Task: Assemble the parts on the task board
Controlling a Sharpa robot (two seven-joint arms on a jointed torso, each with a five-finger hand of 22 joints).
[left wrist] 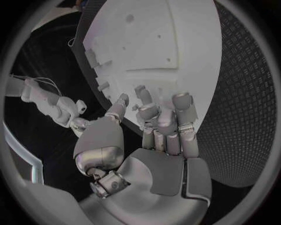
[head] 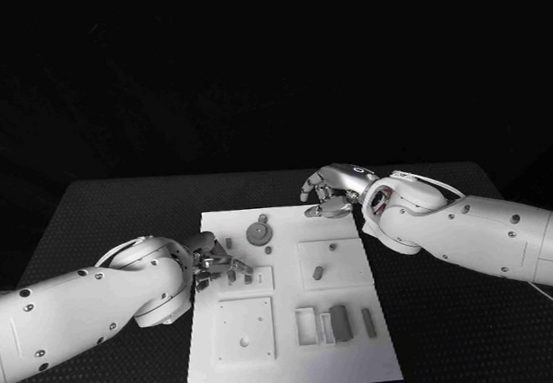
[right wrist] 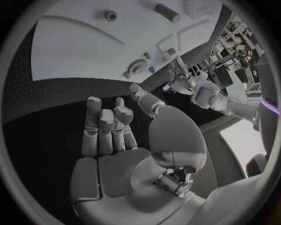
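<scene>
Caught mid-placement: left hand [head: 218,267] fingers closed at small grey pegs [head: 241,274] at nine o'clock on flat white task board [head: 291,353], right hand [head: 332,189] empty, loosely spread at one o'clock; next, likely careful seating.

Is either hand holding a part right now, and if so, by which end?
Neither: the right hand is open and empty. The left hand is curled at the task board, apparently holding nothing.

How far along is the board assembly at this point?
Early, it seems. A gear and a short peg already stand on the task board. The left hand works at the small pegs on the board's left side; whether it grips one is unclear. The right hand hovers empty at the far edge. Grey blocks lie loose near the front.
</scene>
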